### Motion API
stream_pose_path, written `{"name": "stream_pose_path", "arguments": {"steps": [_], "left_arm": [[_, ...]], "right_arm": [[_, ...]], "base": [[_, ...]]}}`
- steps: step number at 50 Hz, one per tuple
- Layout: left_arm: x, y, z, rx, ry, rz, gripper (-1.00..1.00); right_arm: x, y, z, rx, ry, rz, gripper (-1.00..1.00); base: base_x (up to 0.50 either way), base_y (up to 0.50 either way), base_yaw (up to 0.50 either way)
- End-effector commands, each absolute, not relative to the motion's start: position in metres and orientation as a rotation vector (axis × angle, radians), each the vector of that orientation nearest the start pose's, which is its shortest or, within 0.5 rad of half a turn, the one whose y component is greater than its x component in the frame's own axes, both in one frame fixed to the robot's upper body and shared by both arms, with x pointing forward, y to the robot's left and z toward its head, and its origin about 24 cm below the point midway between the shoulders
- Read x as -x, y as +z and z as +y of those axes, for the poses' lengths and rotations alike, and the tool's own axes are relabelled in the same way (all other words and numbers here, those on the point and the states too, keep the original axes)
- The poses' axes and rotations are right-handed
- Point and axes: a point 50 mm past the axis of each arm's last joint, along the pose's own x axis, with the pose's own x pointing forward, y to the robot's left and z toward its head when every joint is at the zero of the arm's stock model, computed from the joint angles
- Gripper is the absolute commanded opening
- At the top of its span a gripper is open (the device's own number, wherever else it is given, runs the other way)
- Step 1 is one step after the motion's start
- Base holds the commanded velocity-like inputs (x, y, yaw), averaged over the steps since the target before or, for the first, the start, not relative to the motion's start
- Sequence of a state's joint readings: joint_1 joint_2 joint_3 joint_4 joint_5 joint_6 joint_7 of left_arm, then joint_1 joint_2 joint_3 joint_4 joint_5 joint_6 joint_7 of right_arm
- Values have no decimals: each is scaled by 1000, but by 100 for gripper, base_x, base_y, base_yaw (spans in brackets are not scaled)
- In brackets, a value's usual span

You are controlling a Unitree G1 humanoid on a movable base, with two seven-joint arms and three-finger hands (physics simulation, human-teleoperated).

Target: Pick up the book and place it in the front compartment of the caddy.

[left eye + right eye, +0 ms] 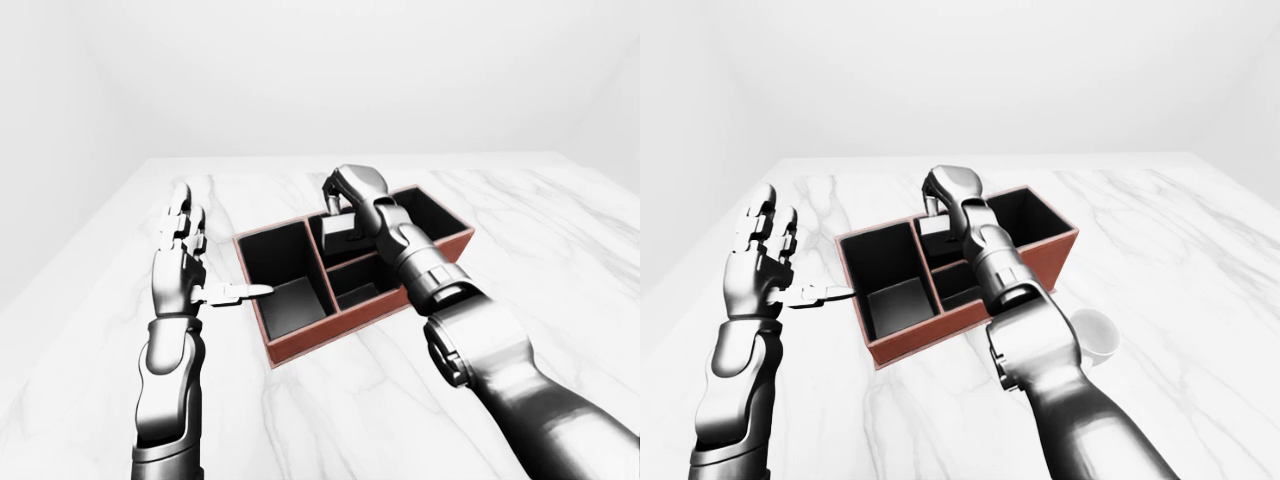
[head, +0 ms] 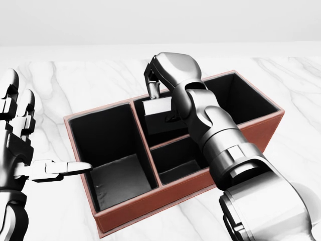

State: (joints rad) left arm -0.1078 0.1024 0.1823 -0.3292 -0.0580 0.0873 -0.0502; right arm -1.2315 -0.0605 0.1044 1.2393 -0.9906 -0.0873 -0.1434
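Observation:
The caddy is a red-brown box with black compartments: one large at the head view's left, two stacked in the middle, one at the right. The book, a thin white slab, hangs upright with its lower part inside the upper middle compartment. My right hand is shut on the book's top edge, and the forearm crosses over the lower middle compartment. My left hand stays open just left of the caddy, with its thumb pointing at the left wall.
The caddy rests on a white marble tabletop. In the right-eye view a white cup stands to the right of the caddy, partly hidden by my right arm. The large left compartment has a grey floor.

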Motion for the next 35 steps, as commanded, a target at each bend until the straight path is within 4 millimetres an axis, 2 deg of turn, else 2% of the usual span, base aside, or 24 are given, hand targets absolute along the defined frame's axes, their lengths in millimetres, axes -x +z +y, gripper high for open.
{"name": "stream_pose_path", "arguments": {"steps": [1,35], "left_arm": [[-258,140,195,-61,81,-353,95],[-256,150,197,-39,87,-399,95]], "right_arm": [[-419,188,-60,1257,124,-318,-100],[-418,182,-60,1262,96,-329,-100]], "base": [[0,0,0],[0,0,0]]}}
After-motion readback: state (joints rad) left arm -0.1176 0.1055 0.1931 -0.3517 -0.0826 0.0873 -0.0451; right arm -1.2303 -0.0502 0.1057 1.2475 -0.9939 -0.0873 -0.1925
